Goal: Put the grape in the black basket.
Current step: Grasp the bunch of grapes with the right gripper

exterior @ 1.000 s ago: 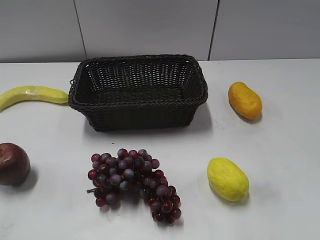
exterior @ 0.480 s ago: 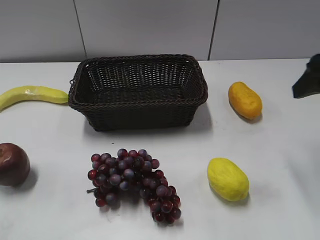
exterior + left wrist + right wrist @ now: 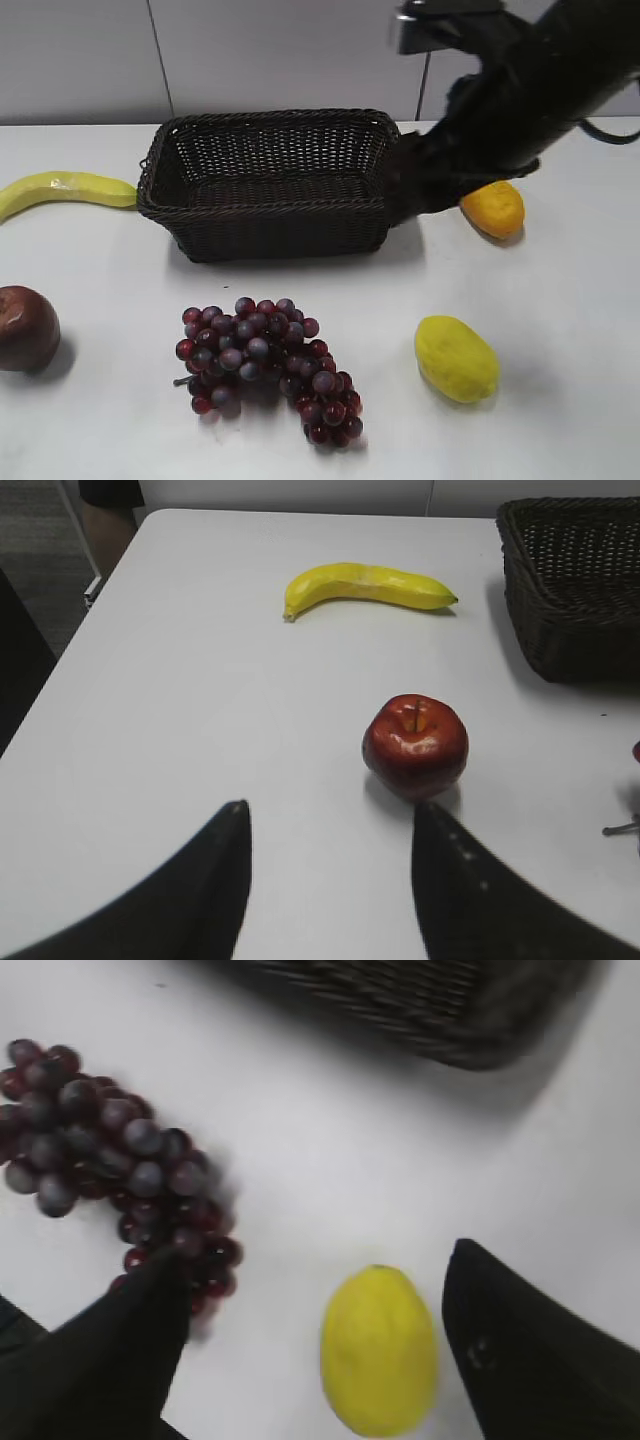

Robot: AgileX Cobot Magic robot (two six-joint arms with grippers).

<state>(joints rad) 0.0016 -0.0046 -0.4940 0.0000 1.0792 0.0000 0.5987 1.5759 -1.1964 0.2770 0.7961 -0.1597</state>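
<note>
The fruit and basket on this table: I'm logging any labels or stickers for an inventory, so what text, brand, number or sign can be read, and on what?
None: no readable text, brand, number or sign in any view.
The banana has a pale glossy patch, too indistinct to call a sticker.
The grape, black basket, apple and yellow fruit carry no markings.

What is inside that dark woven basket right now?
Nothing shows inside the black basket: only its bare woven floor and walls are visible. Its right end is covered by the robot's right arm, so that corner cannot be checked. The grape lies on the table in front.
</note>
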